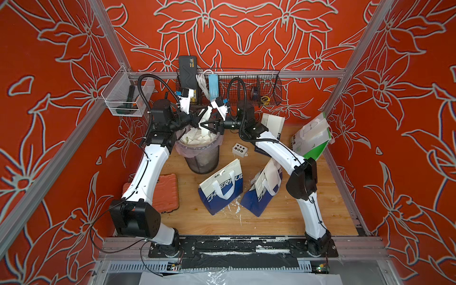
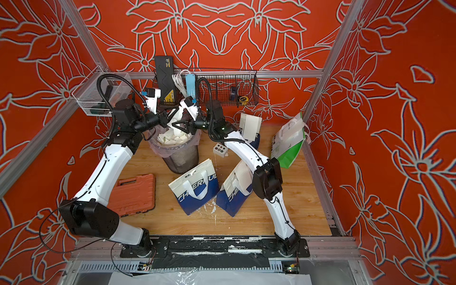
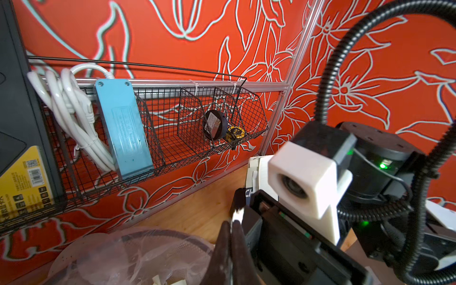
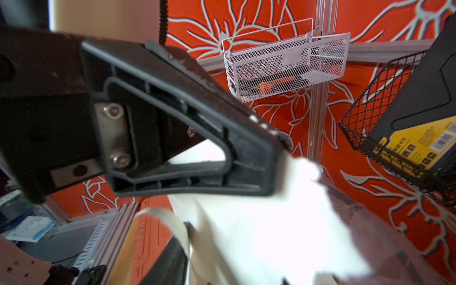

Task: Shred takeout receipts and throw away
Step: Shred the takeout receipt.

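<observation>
Both arms meet above the black mesh bin (image 1: 202,160) at the back, which has a clear liner and is heaped with white paper shreds (image 1: 197,139). A white takeout receipt (image 1: 206,115) hangs between the two grippers over the bin's far rim. My left gripper (image 1: 201,116) is shut on it; in the left wrist view a thin white sliver shows between the pressed jaws of this left gripper (image 3: 232,228). My right gripper (image 1: 203,126) sits just in front of it. In the right wrist view the blurred receipt (image 4: 283,234) covers the right jaws, with one black finger (image 4: 172,261) showing.
Two blue-and-white CHERRUL bags (image 1: 222,187) (image 1: 261,190) stand mid-floor. A green-and-white bag (image 1: 313,135) leans at the right wall. A button box (image 1: 239,149) lies beside the bin, an orange tool case (image 1: 165,192) under the left arm. A wire basket (image 1: 246,86) hangs behind.
</observation>
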Robot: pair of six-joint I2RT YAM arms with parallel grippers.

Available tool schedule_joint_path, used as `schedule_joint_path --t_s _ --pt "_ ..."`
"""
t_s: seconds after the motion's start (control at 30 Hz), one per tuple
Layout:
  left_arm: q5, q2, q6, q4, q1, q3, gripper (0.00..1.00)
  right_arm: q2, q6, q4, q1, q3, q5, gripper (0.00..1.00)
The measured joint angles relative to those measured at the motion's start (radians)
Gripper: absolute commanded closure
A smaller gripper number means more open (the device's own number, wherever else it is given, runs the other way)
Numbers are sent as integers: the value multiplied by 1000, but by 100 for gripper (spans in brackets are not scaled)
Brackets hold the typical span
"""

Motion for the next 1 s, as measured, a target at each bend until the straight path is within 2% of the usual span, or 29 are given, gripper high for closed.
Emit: schedule_joint_path --t_s 0.23,0.37,0.5,0.73,0.87,1.0 --pt "1 -2 1 14 0 -27 100 1 58 69 0 14 -11 100" --pt "-13 -5 24 -1 0 -27 100 0 26 43 0 14 -4 100" --pt "-31 -12 53 -35 3 -29 100 0 -83 -47 0 29 32 100" --pt "33 -45 106 -94 45 -40 62 -13 -345 -274 0 78 96 100" --pt "108 -29 189 -207 51 27 50 -30 -468 -376 0 82 104 100" --pt "190 14 286 -315 51 135 48 -37 -543 -446 0 105 98 100"
